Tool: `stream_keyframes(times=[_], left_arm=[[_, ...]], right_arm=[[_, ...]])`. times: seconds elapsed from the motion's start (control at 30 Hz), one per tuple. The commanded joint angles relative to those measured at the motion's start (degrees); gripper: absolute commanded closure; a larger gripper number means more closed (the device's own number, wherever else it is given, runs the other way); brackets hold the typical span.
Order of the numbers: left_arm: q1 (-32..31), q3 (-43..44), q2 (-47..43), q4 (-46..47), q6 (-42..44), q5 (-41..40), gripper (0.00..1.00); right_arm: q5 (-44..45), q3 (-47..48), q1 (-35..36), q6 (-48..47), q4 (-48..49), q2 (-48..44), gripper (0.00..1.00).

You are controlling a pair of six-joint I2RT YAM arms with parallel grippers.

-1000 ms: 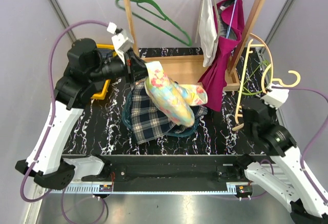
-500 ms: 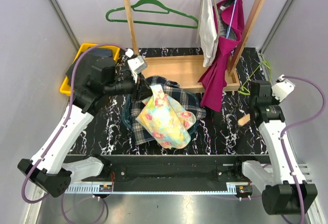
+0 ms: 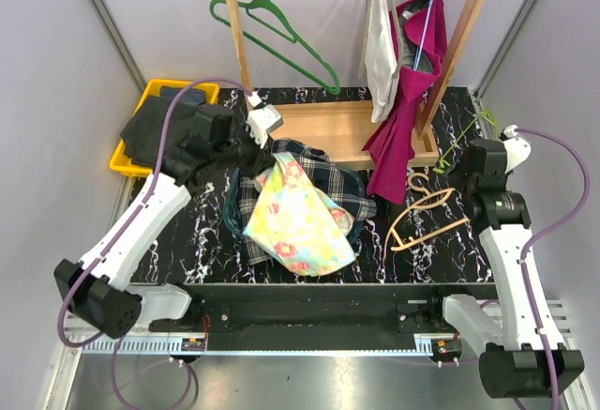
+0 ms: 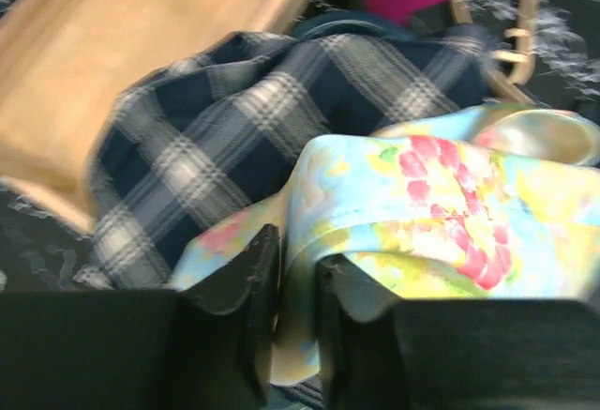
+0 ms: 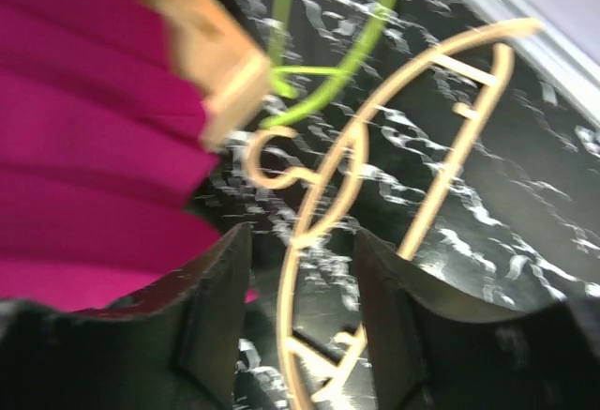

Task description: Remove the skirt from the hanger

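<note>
The floral skirt (image 3: 295, 222), yellow and blue with pink flowers, lies draped over the plaid cloth (image 3: 323, 171) in the middle of the table. My left gripper (image 3: 258, 159) is shut on the skirt's upper edge; the left wrist view shows the fabric (image 4: 450, 213) pinched between the fingers of the gripper (image 4: 298, 269). The tan hanger (image 3: 427, 218) lies flat on the table at the right, bare. My right gripper (image 3: 467, 185) is open well above it; in the right wrist view the hanger (image 5: 412, 129) runs between the spread jaws of the gripper (image 5: 302, 269), untouched.
A teal basket (image 3: 230, 213) holds the plaid cloth. The wooden rack (image 3: 328, 124) at the back carries a magenta dress (image 3: 403, 119), a white garment (image 3: 378, 44) and a green hanger (image 3: 281, 39). A yellow bin (image 3: 127, 157) sits far left. A lime hanger (image 3: 464, 133) lies back right.
My left gripper lowered the skirt onto the plaid cloth. My right gripper let go of the tan hanger, which dropped flat on the table. The green hanger swings on the rail.
</note>
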Motion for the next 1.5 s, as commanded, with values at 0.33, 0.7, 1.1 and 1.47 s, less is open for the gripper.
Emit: stream_keyframes(times=[0.33, 0.7, 1.1, 1.47], left_arm=[[-1.03, 6.74, 11.86, 7.54, 10.34, -25.32, 0.24], [-6.13, 2.04, 3.95, 4.82, 9.20, -29.54, 0.01], [-6.04, 13.41, -15.20, 0.42, 6.21, -22.86, 0.01], [-6.04, 16.39, -18.29, -1.17, 3.14, -22.51, 0.01]], right_arm=[[-25.11, 35.80, 1.26, 0.89, 12.62, 11.73, 0.42], [-21.43, 67.70, 12.24, -5.62, 10.44, 36.85, 0.42], [-20.37, 83.09, 14.45, -7.29, 3.41, 49.52, 0.46], [-16.68, 91.62, 16.38, -11.33, -6.78, 57.26, 0.48]])
